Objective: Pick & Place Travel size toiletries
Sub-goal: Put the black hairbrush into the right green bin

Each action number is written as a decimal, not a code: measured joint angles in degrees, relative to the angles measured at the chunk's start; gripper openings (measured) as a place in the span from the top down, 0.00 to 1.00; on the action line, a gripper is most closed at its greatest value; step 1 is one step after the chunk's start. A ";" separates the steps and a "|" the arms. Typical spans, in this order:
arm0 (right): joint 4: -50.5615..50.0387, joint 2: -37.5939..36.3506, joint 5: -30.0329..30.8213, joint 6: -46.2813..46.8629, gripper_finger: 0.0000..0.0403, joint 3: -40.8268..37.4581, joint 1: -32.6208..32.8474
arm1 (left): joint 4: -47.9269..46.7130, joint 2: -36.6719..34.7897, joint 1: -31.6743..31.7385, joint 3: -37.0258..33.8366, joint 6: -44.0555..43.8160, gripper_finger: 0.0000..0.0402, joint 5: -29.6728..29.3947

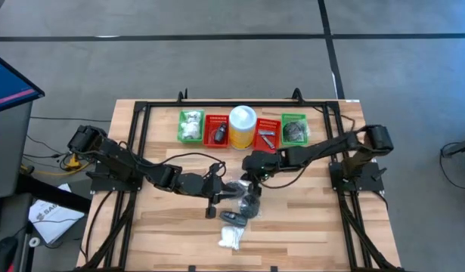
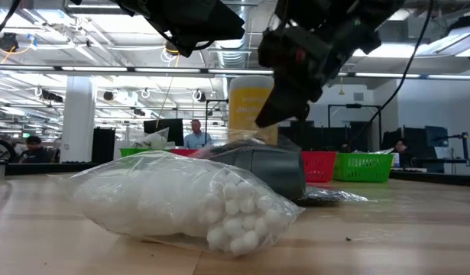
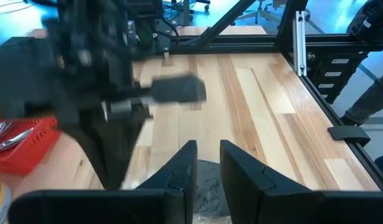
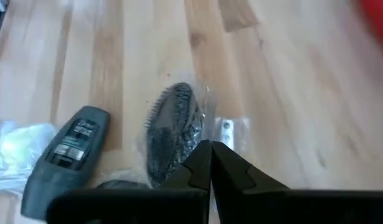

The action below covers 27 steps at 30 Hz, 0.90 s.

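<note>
Both tools sit mid-frame over the counter (image 1: pixel 308 227): right tool (image 4: pixel 210 155) pressed together at a wrapped black brush (image 4: pixel 172 127), left tool (image 3: pixel 207 163) slightly spread.

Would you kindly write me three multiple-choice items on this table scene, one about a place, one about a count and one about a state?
1. Where does the bag of cotton balls lie on the table?
A. In a green basket
B. On the bare wood near the front edge
C. On top of the yellow canister

2. How many mesh baskets stand in the row beside the yellow canister?
A. Two
B. Four
C. Six

3. How does the right gripper stand?
A. Shut, its fingertips together on the clear wrapper of the black brush
B. Wide open above a basket
C. Shut on the grey bottle

Answers: 1 B, the high view shows it alone on the planks. 2 B, two green and two red baskets flank the canister. 3 A, the right wrist view shows the tips meeting at the wrapper's edge, the grey bottle lying apart.
</note>
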 joint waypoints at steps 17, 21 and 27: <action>-22.35 -18.58 10.70 1.23 1.00 -0.02 0.04 | 0.04 0.01 0.00 0.00 -0.02 0.85 0.00; -26.46 -21.12 12.05 2.08 1.00 -0.02 -0.38 | 0.04 0.02 0.00 0.00 -0.02 0.85 0.00; -33.08 -24.78 13.75 3.24 1.00 -0.04 -2.85 | 0.04 0.02 0.00 0.00 -0.03 0.85 0.00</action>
